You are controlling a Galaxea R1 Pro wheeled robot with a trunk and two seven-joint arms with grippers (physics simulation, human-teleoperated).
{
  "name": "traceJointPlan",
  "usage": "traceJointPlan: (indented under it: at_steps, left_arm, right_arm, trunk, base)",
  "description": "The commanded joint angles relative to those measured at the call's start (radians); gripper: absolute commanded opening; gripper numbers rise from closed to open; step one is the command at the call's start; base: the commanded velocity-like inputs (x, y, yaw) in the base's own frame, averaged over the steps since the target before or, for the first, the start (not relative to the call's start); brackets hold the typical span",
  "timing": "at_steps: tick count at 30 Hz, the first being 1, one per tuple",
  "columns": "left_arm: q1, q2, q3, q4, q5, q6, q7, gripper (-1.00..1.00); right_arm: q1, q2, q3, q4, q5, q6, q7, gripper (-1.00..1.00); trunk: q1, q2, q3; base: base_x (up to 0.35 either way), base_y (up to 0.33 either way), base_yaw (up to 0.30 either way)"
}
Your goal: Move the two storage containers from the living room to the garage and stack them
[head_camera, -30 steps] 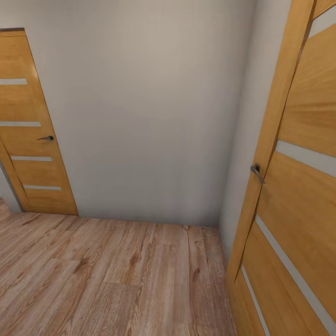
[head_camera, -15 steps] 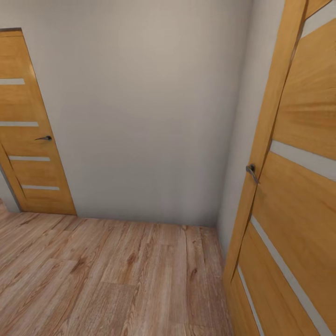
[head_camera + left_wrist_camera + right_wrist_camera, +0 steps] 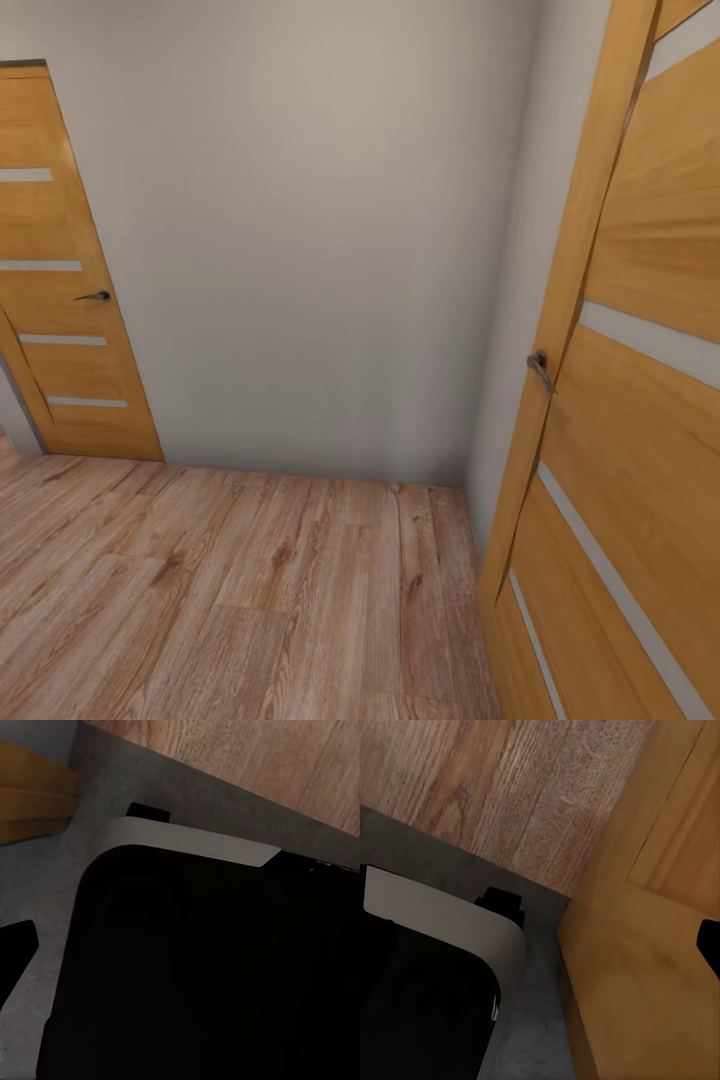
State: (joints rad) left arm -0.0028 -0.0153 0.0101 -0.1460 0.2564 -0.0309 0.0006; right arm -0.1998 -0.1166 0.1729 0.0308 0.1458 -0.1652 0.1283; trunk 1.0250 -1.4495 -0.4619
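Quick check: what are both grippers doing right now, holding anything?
Left gripper: cannot be told; its wrist view shows the robot's dark base.
Right gripper: cannot be told; no container visible at it.

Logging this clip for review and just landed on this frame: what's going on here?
The robot is in transit and nothing is being handled. The head view faces a plain pale wall in a corner with light wood plank floor. A closed orange door stands at the left, and a second orange door with a metal handle is close on the right. The wrist views show the robot's dark base above the planks, near orange door wood.
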Motion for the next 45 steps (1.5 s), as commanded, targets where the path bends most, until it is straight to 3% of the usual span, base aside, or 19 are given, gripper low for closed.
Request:
traceJointPlan:
  at_steps: [1,45]
  left_arm:
    - [0.000,0.000,0.001,0.000,0.005,-0.003,0.001,1.00]
    - [0.000,0.003,0.000,0.003,0.007,-0.001,0.001,1.00]
  right_arm:
    - [-0.001,0.000,0.003,0.003,0.006,-0.007,0.001,1.00]
    - [-0.001,0.010,0.004,0.003,0.009,0.000,-0.002,1.00]
  trunk:
    - [0.000,-0.001,-0.001]
    - [0.000,-0.001,-0.001]
  base:
    - [0.077,0.000,0.000]
    - [0.304,0.000,0.015]
